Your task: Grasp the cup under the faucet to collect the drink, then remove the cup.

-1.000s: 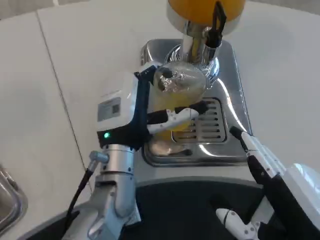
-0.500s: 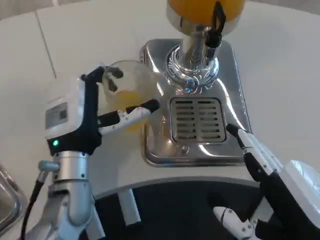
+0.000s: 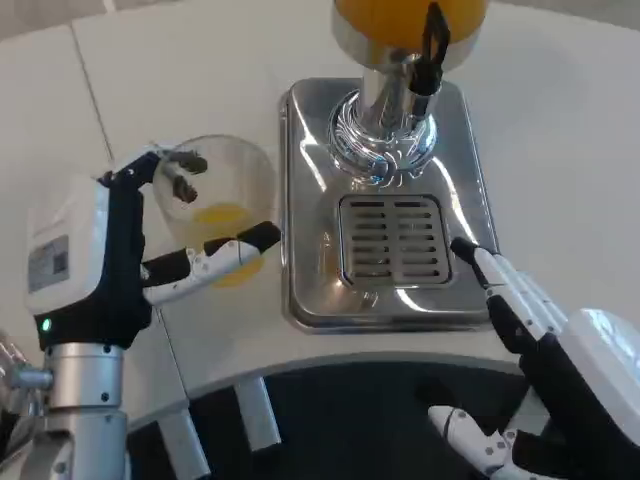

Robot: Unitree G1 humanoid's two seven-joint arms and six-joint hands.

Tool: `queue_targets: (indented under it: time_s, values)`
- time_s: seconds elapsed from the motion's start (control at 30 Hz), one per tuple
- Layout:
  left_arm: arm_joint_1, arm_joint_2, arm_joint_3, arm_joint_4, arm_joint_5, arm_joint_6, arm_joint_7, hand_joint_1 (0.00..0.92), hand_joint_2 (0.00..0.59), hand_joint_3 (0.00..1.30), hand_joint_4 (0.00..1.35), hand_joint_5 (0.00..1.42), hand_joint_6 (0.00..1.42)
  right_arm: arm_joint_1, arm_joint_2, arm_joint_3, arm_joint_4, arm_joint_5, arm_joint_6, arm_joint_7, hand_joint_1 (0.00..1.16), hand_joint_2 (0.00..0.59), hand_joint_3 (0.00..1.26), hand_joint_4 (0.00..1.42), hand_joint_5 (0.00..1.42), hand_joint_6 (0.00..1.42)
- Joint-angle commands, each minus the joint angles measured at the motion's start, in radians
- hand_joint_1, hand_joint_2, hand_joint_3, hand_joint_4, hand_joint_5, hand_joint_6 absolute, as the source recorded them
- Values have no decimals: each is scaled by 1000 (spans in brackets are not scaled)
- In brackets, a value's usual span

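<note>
A clear cup (image 3: 222,200) with a little orange drink in its bottom is left of the steel drip tray (image 3: 310,250), with the white table beneath it. My left hand (image 3: 110,250) grips it, thumb across the near wall and fingers (image 3: 178,172) at the far rim. Whether the cup rests on the table or hangs above it I cannot tell. The black faucet lever (image 3: 432,45) and chrome column (image 3: 385,125) stand over the tray's slotted grate (image 3: 395,240), which is bare. My right hand (image 3: 545,335) hovers at the right with fingers stretched out, holding nothing.
The dispenser's orange tank (image 3: 410,15) fills the top middle. A table seam (image 3: 95,100) runs down the left. The dark table edge (image 3: 350,400) curves along the bottom, close to both forearms.
My left hand has carried the cup from under the faucet leftward, off the drip tray and out beside it. The right hand has barely shifted.
</note>
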Motion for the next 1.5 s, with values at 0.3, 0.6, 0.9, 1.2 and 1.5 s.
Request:
queue_targets:
  time_s: [0.3, 0.6, 0.9, 1.2, 1.5]
  values:
    - [241, 3, 104, -293, -47, -100, -91, 770, 0, 1148, 1277, 1424, 1424, 47, -106, -60, -54, -74, -115, -3, 316, 469, 0, 0, 0, 0]
    - [316, -31, 118, -399, -38, -132, -132, 769, 0, 1149, 1277, 1424, 1424, 131, -183, -155, -50, -76, -318, -49, 266, 487, 0, 0, 0, 0]
    - [448, -43, 122, -521, -34, -216, -180, 766, 0, 1149, 1277, 1424, 1424, 168, -189, -219, 58, -91, -526, -206, 221, 527, 0, 0, 0, 0]
    - [564, -66, 107, -610, -9, -316, -214, 762, 0, 1149, 1277, 1424, 1424, 177, -168, -227, 77, -96, -552, -220, 212, 527, 0, 0, 0, 0]
    - [619, -70, 109, -623, -14, -383, -253, 758, 0, 1149, 1277, 1424, 1424, 241, -129, -244, 48, -93, -575, -230, 197, 532, 0, 0, 0, 0]
